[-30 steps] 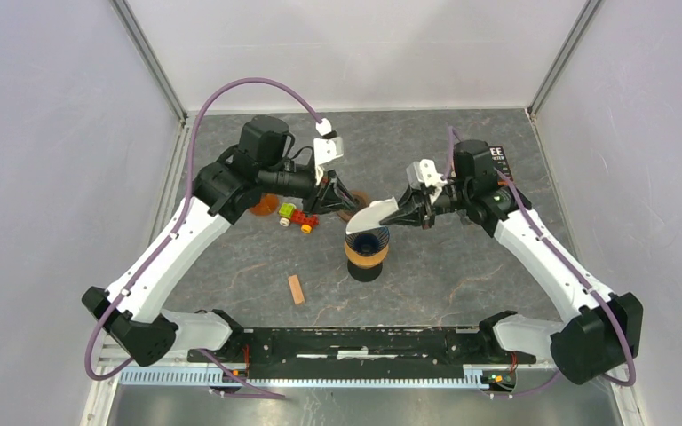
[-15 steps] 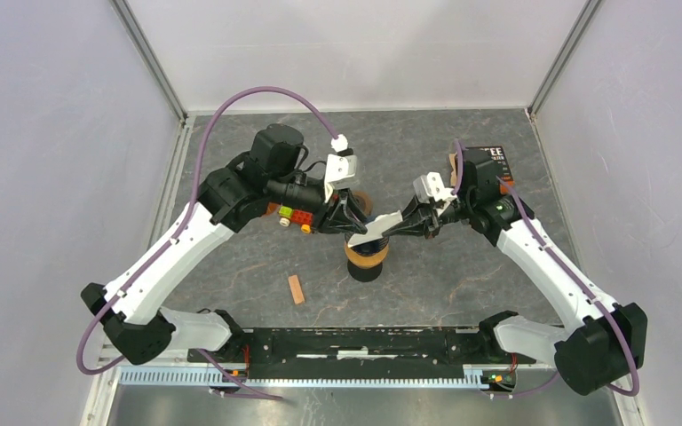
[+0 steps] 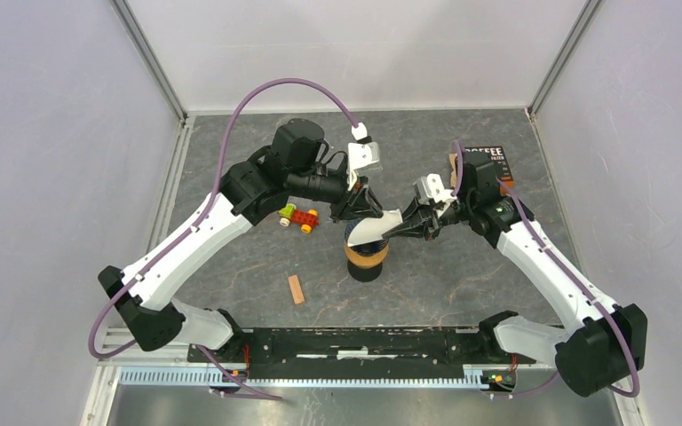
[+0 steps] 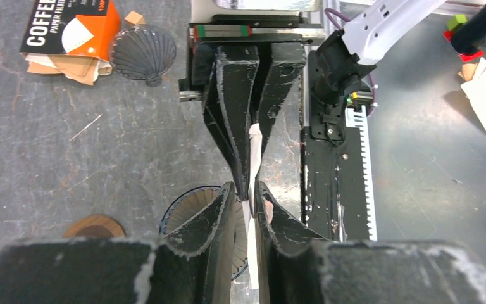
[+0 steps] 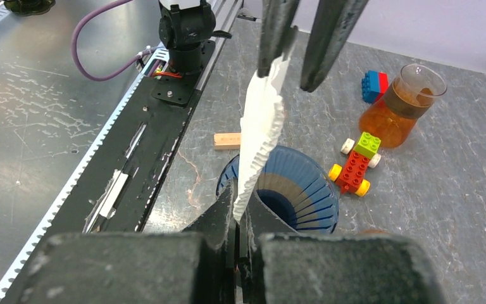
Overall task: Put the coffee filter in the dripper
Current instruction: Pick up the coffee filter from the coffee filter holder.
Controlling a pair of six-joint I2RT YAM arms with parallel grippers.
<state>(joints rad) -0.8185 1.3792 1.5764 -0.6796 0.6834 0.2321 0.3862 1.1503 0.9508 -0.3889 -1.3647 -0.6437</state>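
Above the dripper [image 5: 304, 190], at the middle of the counter [image 3: 462, 275], the coffee filter [image 5: 262, 126] stands on edge in the air, not in the cone. The right fingers [image 5: 218, 218] are clenched on its lower edge. The white ribbed paper rises from between them over the near rim of the dripper, as the right wrist view has it. Its upper tip reaches in between the left fingers [image 5: 277, 28], which come from the opposite side. They stand parted with a clear gap, and the paper lies against only one of them, so they do not pinch it. From the left wrist view the paper's edge runs as a thin white line between both pairs of fingers, which meet tip to tip.

The dripper is a blue ribbed cone sitting upright on an orange and black base. To its left on the counter, seen from above, lies a toy car [image 3: 300, 217] of coloured bricks, and nearer the arm bases a small wooden block [image 3: 296, 289]. A glass beaker [image 5: 411, 104] of orange liquid stands beyond the car, with a blue brick [image 5: 373, 84] beside it. A box of filters [image 3: 485, 161] lies at the far right behind the right arm. A dark shell-shaped thing [image 4: 143, 54] sits just beside the box, and a round brown disc [image 4: 95, 226] lies near the dripper.
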